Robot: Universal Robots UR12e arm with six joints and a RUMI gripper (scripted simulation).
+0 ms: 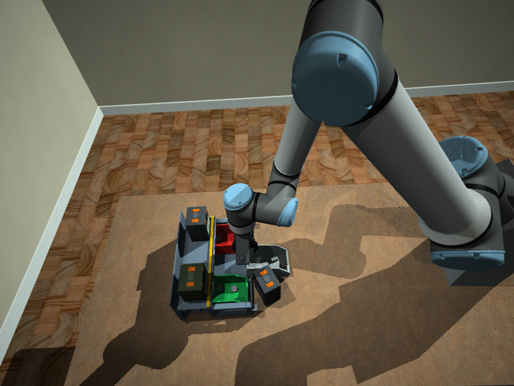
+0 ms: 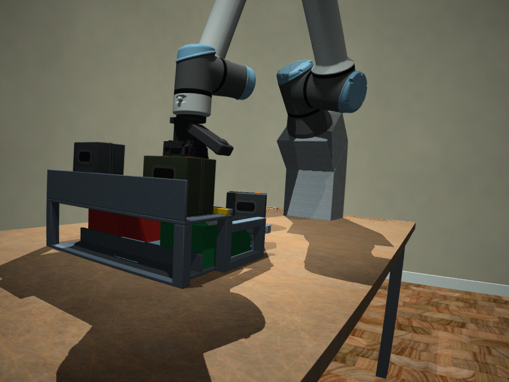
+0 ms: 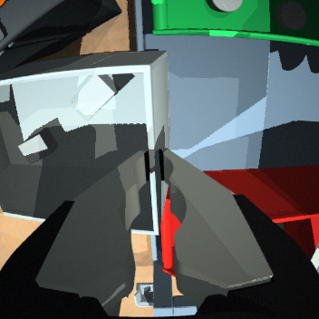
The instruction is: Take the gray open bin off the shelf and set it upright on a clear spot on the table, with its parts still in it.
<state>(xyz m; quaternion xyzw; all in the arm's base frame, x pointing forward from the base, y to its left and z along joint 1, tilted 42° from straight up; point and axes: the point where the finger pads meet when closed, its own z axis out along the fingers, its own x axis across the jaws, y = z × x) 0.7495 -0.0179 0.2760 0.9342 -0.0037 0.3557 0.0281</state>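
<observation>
The gray open bin (image 1: 282,268) (image 3: 159,97) is level or nearly so, mostly out in front of the slate shelf (image 1: 225,265) (image 2: 117,193) (image 3: 204,100), between the red and green bins. Its rear end is at the shelf's front edge. Light blocky parts (image 3: 94,96) lie inside it. My gripper (image 3: 155,151) points down and is shut on the bin's rear wall, one finger inside and one outside, towards the red-bin side. Whether the bin's underside touches the shelf or table is hidden.
A dark case (image 1: 268,288) (image 2: 246,209) stands on the table (image 1: 315,340) (image 2: 287,304), close beside the gray bin. The green bin (image 1: 240,294) and red bin (image 1: 224,238) flank the gray bin's place. Two cases (image 1: 197,224) (image 1: 191,282) stand on the upper shelf behind a yellow strip.
</observation>
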